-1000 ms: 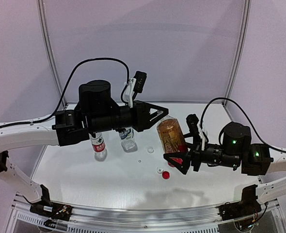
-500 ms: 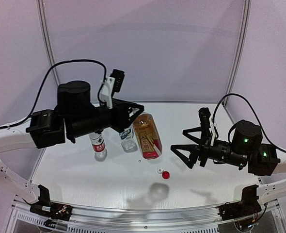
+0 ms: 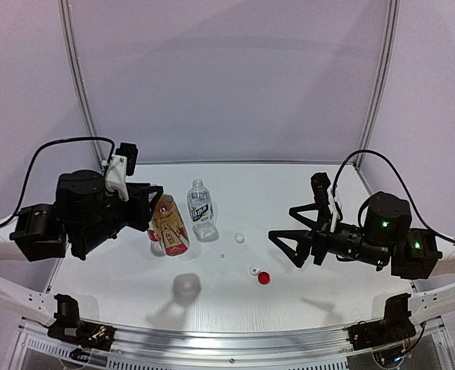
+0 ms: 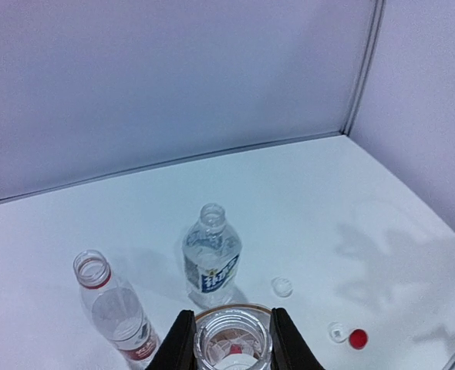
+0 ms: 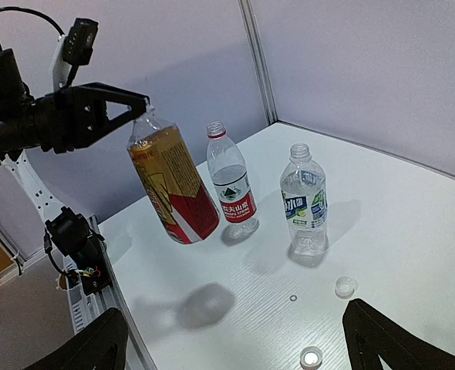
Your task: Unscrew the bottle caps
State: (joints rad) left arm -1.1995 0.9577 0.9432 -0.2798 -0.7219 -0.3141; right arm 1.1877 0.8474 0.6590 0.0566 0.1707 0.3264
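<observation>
My left gripper (image 3: 156, 203) is shut on the neck of the amber bottle (image 3: 170, 227), which hangs tilted above the table at the left with its mouth uncapped (image 4: 233, 345). Beside it stand the red-label bottle (image 4: 113, 310) and the green-blue-label bottle (image 3: 201, 210), both without caps. On the table lie a white cap (image 3: 239, 238), a blue-and-white cap (image 3: 254, 270) and a red cap (image 3: 264, 277). My right gripper (image 3: 281, 222) hovers open and empty to the right of the caps. From the right wrist the amber bottle (image 5: 173, 189) shows in the air, held by the left gripper (image 5: 137, 108).
A tiny ring (image 3: 222, 256) lies between the bottles and the caps. Wall panels with metal posts (image 3: 79, 85) close the back and sides. The table's near edge carries an aluminium rail (image 3: 227, 338) with the arm bases.
The left gripper has carried the amber bottle from the middle of the table to the left, next to the other bottles. The right gripper has drawn back to the right, still open.
</observation>
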